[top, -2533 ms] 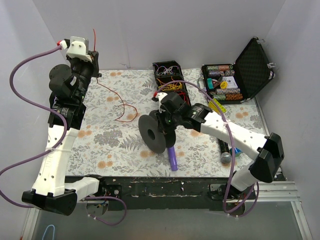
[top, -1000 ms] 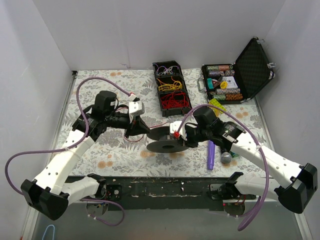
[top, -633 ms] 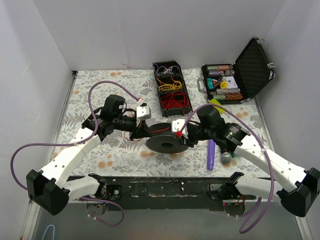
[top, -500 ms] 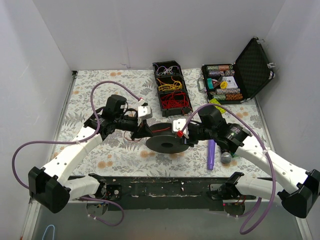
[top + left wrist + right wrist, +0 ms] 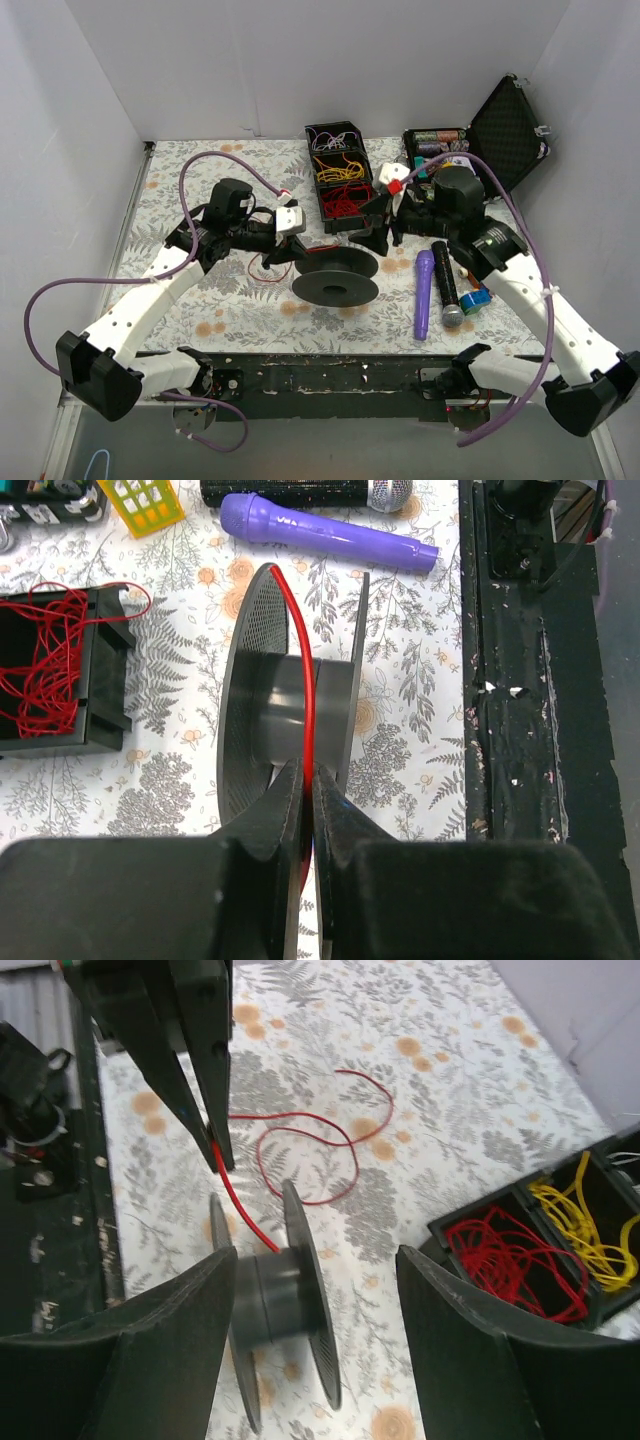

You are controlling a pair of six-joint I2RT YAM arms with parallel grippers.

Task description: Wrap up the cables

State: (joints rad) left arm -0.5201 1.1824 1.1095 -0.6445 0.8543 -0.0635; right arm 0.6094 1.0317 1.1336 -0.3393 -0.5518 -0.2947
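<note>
Top external view, from the near edge: beyond the black rail [image 5: 330,372] two microphones lie side by side on the flowered table [image 5: 200,180], a purple mic [image 5: 423,295] and a black mic [image 5: 445,285] with a silver head, both right of the spool [image 5: 335,288]. We can read no writing on either.

The spool sits at mid-table, standing on the rims of both flanges. The red cable [image 5: 259,268] loops loosely on the table just left of it and runs up to the left jaws, which hang at the spool's left edge. In the left wrist view we see those jaws pinched narrow on the cable, which passes over a flange rim and down to the hub.

Half a second ago the right jaws were pressed against the spool's right side. Now they have let go and drawn up and back, and they hover spread wide behind the spool, near the tray [image 5: 311,175]. The right wrist view looks down between them onto the spool and the taut cable. The spool has kept its place, and the left jaws have barely moved. The right arm [image 5: 520,280] no longer covers the purple mic.

Farther back, the tray holds red, yellow and pale cables in separate compartments. Right of it stands an open case [image 5: 505,120]; the print on its contents is too small to read.
</note>
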